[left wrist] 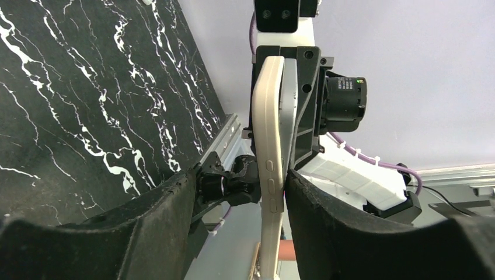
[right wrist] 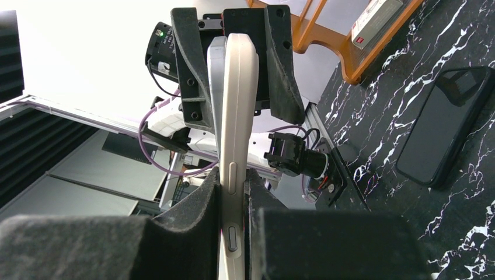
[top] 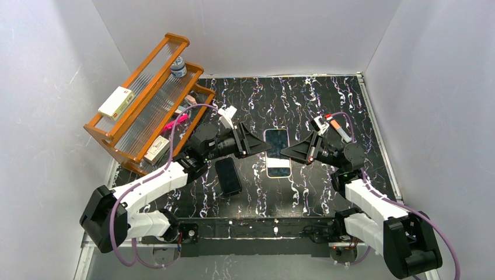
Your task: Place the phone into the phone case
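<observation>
DOUBLE GRIP, MID-TABLE: L gripper (top: 257,146) from 9 o'clock & R gripper (top: 288,153) from 3 o'clock meet on the phone (top: 276,142), screen up, backed by the phone case (top: 279,172). Wrist views: R jaws are pinched tight on the front and back faces. L jaws straddle it slack, one pad touching, a gap on the other side. Phone looks only part-seated, proud along one edge. Step in hand: pressing it home. Next move prob. needs a firm, even squeeze w/o slip. Spare black slab (top: 228,175) lies at 8 o'clock.
</observation>
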Robot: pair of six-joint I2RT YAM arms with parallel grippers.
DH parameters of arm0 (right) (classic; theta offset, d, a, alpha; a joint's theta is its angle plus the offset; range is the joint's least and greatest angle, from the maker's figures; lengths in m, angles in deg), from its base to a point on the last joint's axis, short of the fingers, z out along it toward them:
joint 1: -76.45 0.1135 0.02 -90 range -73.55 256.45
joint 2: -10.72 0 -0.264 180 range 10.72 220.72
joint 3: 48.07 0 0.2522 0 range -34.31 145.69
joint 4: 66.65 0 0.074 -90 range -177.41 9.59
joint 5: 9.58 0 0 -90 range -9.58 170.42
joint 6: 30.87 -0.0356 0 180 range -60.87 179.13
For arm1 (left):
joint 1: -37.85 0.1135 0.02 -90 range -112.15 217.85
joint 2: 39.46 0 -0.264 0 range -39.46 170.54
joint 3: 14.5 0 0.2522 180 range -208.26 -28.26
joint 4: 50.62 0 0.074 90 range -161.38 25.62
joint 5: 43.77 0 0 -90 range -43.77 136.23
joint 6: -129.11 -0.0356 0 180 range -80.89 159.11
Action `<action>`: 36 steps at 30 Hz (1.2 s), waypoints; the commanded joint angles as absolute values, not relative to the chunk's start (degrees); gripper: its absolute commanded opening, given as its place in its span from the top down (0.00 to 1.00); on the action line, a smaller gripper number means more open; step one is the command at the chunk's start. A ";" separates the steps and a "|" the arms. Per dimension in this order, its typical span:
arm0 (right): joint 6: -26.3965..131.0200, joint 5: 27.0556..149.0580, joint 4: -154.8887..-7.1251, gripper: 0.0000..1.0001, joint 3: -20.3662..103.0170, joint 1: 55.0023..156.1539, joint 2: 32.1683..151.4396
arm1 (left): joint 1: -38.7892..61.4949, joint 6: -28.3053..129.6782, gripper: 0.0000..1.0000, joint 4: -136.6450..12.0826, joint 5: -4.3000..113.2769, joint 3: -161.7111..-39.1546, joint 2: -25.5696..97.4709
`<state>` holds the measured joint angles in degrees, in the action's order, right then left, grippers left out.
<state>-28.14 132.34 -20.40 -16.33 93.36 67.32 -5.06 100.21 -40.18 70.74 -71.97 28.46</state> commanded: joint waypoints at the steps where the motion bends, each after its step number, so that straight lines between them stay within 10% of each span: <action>1: -29.26 130.07 -15.44 0.96 -13.22 93.41 66.29 | -5.09 104.75 0.47 -31.41 73.58 -70.24 29.47; 9: -27.58 131.20 -16.36 0.90 -14.20 93.67 66.31 | -5.52 105.36 0.60 -29.28 74.52 -70.03 31.03; 15: -25.37 132.04 -19.11 0.83 -14.56 93.75 66.43 | -5.48 104.96 0.93 -26.93 74.50 -68.68 30.77; 25: -22.75 136.93 -21.52 0.29 -10.03 93.77 66.74 | -5.41 96.20 1.00 -25.54 82.44 -67.43 27.54; 36: -22.67 137.81 -21.68 0.49 -8.42 93.68 66.32 | -5.28 87.70 1.00 -37.89 84.56 -69.19 25.73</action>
<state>-22.98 137.63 -24.69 -11.81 93.53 67.34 -5.37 93.89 -29.88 83.18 -67.20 28.55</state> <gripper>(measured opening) 0.551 0.131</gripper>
